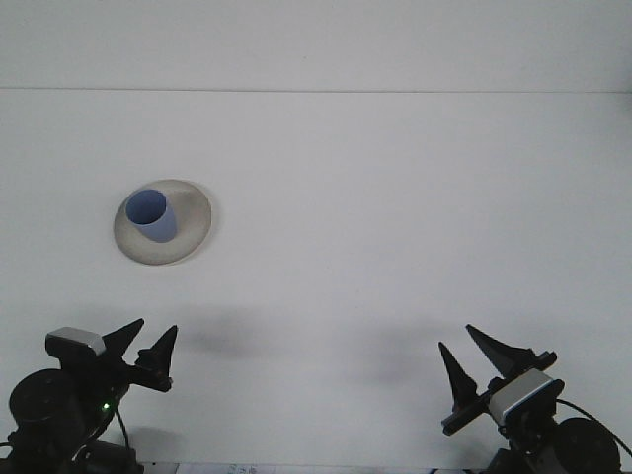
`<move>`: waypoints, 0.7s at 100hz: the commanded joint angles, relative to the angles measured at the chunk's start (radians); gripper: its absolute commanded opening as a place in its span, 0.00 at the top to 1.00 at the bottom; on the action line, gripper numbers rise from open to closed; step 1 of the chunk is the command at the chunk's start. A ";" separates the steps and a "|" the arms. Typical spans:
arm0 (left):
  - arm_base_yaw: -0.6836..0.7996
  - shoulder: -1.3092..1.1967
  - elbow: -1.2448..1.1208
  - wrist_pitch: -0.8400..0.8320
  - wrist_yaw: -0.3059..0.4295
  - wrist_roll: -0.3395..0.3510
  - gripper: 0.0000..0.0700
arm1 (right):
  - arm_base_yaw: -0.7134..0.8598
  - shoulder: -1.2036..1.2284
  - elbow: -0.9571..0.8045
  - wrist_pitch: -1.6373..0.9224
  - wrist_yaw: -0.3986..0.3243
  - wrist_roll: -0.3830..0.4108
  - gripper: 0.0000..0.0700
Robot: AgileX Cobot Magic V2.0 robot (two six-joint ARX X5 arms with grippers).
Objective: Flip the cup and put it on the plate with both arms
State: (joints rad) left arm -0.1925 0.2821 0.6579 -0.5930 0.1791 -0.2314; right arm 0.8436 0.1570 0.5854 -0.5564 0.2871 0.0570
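A plain white table [395,217] fills nearly the whole frame, with a faint horizontal line across the upper part where it meets a white wall [316,39]. In the left-centre of the frame sits a pale grey plate [188,237], round and shallow. A blue cup [151,215] stands upright on the plate, mouth up, set toward the plate's upper-left part and within its rim. Nothing touches the cup or the plate. The left gripper [144,348] is in the lower-left corner of the frame, well below the plate and apart from it; its two dark pointed fingers are spread with a clear gap between them and hold nothing. A small grey camera block sits just to the left of those fingers, above the dark arm body, where a green light shows. The right gripper [470,353] is in the lower-right corner, far from the plate; its two dark pointed fingers also stand apart, wide, with nothing between them. A grey camera block sits below and right of these fingers on the dark arm. Soft shadows lie on the table beside each gripper. The middle and right of the table carry no other items in view.
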 commanded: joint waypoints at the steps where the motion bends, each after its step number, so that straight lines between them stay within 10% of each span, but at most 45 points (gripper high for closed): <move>1: -0.002 -0.011 0.016 0.019 -0.001 -0.016 1.00 | 0.010 0.002 0.002 0.011 -0.001 0.003 0.99; 70: -0.002 -0.017 0.016 0.019 -0.002 -0.017 0.98 | 0.010 0.001 0.002 0.045 0.001 0.002 0.99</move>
State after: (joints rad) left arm -0.1925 0.2615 0.6647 -0.5838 0.1787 -0.2470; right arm 0.8436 0.1570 0.5846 -0.5255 0.2882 0.0566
